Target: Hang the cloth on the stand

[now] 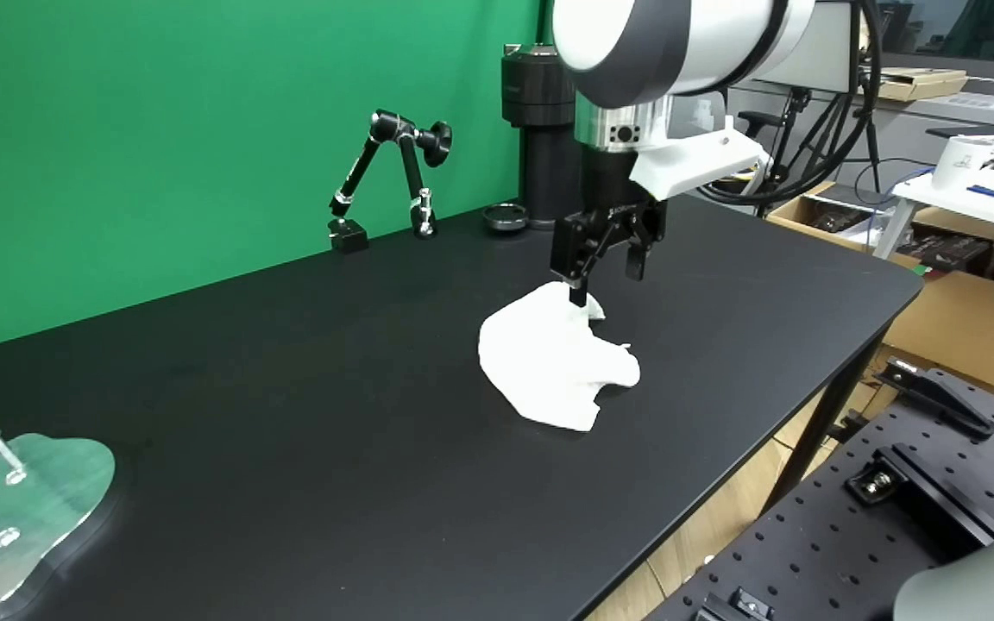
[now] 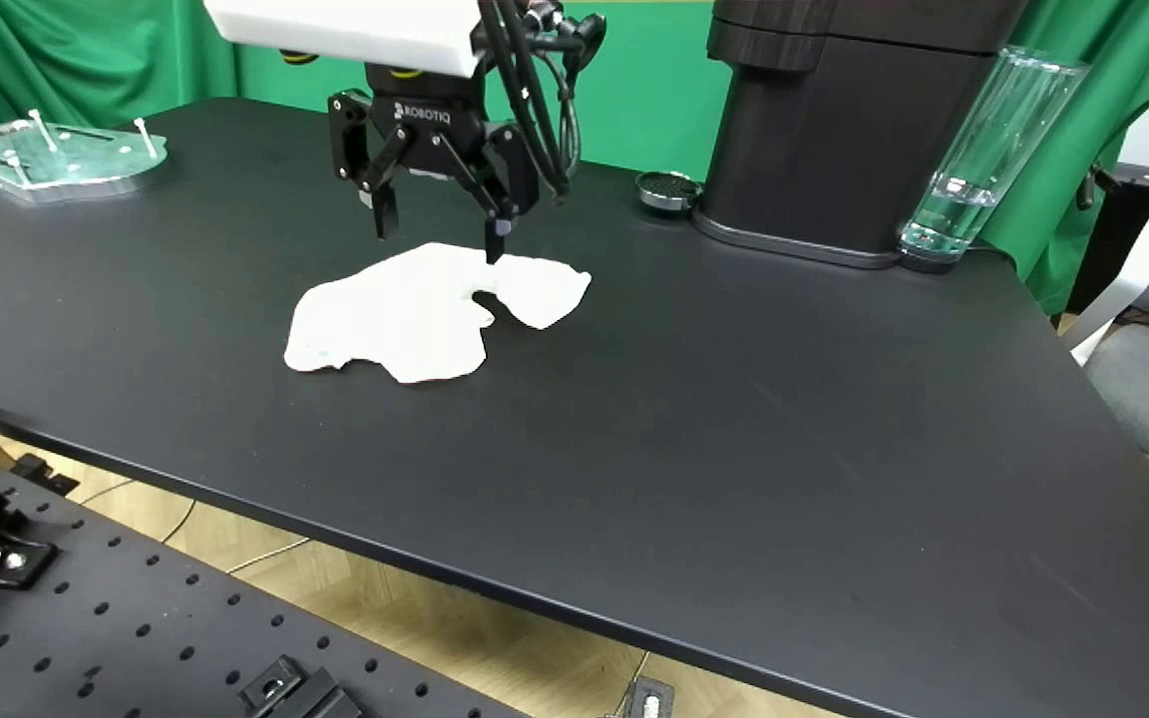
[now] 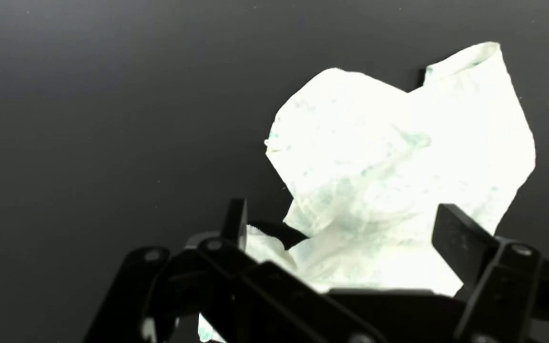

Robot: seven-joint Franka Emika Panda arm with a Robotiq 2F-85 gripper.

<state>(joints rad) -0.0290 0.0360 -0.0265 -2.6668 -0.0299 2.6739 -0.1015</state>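
The white cloth [image 1: 549, 362] lies spread and crumpled on the black table, with an uneven, lobed outline. It also shows in an exterior view [image 2: 395, 319] and in the wrist view [image 3: 398, 162]. My gripper [image 1: 607, 280] is open over the cloth, with nothing between its fingers, as an exterior view [image 2: 441, 235] and the wrist view [image 3: 343, 226] also show. One fingertip overlaps the cloth's edge; I cannot tell if it touches. The black jointed stand [image 1: 361, 168] stands by the green wall behind the cloth. It is out of the wrist view.
A tall black device [image 1: 549, 164] stands at the back, with a small metal dish [image 1: 506, 217] beside it. A clear cylinder [image 2: 983, 160] stands against the device. A translucent green plate with white pegs [image 1: 66, 470] lies at a far end. The table edge borders a perforated base [image 2: 186, 618].
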